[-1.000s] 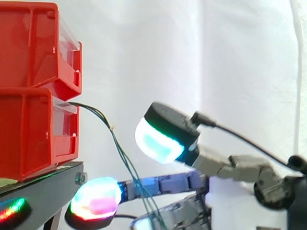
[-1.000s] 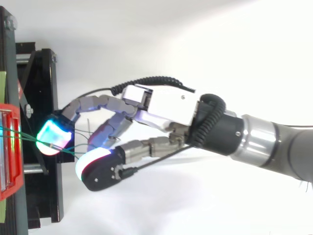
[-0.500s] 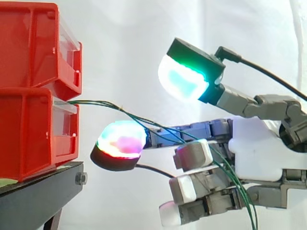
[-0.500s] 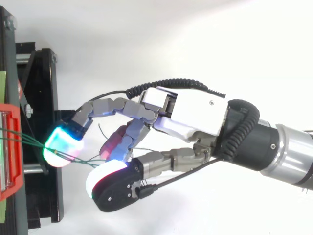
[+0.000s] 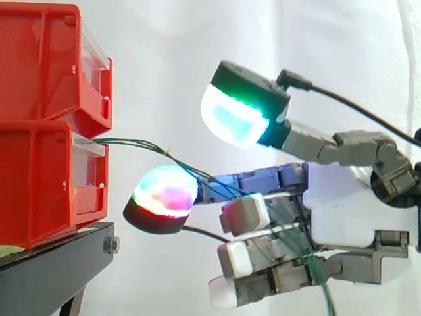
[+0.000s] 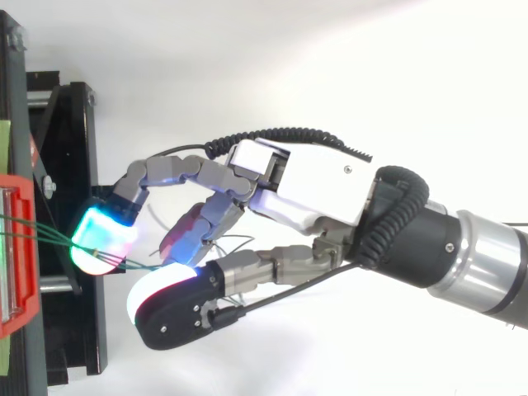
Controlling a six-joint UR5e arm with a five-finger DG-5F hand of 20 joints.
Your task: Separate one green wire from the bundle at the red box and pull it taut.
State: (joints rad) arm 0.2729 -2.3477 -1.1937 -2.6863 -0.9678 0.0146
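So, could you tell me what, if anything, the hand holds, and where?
The wires run from the box across the hand, but whether it grips them cannot be told.

red bins [image 5: 39,191]: chopped off by the left edge in the side view
green wires [image 5: 135,141]: way too thin to count tbh; at frame centre they slip in behind the hand [image 5: 342,204], then run off the bottom edge
wire start: somewhere inside the red bins, hidden
arm [image 6: 487,264]: cut by the right edge, top view
black stand [image 5: 59,260]: lower left corner, base cut off
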